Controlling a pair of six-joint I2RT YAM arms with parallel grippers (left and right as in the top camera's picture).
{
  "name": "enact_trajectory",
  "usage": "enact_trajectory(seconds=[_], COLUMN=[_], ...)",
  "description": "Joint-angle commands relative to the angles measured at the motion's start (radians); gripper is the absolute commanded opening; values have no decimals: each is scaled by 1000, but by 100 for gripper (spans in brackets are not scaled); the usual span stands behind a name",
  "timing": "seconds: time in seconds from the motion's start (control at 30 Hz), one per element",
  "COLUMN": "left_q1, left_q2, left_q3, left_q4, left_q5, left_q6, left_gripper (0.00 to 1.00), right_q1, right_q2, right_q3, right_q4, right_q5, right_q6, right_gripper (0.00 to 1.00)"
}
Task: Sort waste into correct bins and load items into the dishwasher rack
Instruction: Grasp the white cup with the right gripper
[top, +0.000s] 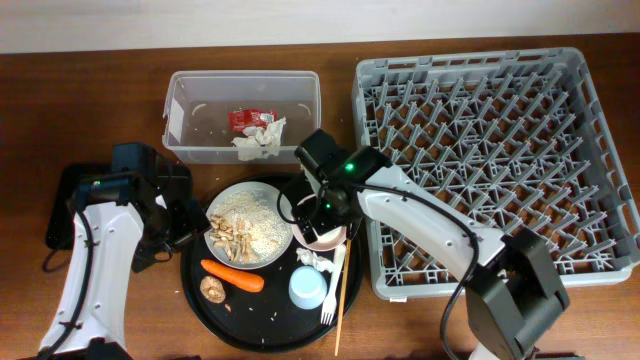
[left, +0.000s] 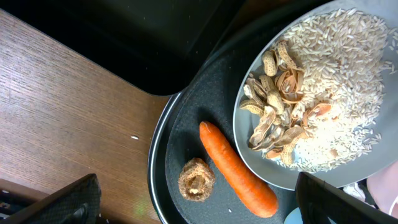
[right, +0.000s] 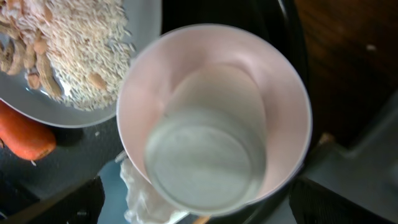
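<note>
A black round tray holds a grey plate of rice and peanut shells, a carrot, a brown husk piece, a blue cup, a crumpled tissue, a fork, a chopstick and a pink bowl. My left gripper is open at the tray's left edge, above the carrot and husk piece. My right gripper is open directly over the pink bowl with a cup in it, its fingers either side of it.
A clear bin at the back holds a red wrapper and a tissue. A grey dishwasher rack stands empty at the right. A black bin lies at the left under my left arm.
</note>
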Motion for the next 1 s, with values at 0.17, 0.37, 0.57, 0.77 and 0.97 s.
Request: enact_trajectory(seconds=[0.17, 0.37, 0.57, 0.77, 0.97], left_q1=[6, 6, 6, 6, 6], left_q2=[6, 6, 6, 6, 6], left_q3=[-6, -7, -7, -6, -6], left_q4=[2, 2, 2, 2, 2], left_q5=[-14, -14, -14, -14, -14], left_q6=[17, 17, 17, 17, 17], left_gripper=[99, 99, 99, 99, 99], right_q1=[10, 10, 7, -5, -192], right_q2=[70, 69, 13, -151, -307], right_q3=[20, 22, 88, 274, 295], right_q4=[45, 43, -21, -161, -304], right_q5=[20, 20, 72, 243, 297], right_q6=[35, 35, 72, 72, 125], right_gripper=[86, 63, 59, 59, 59])
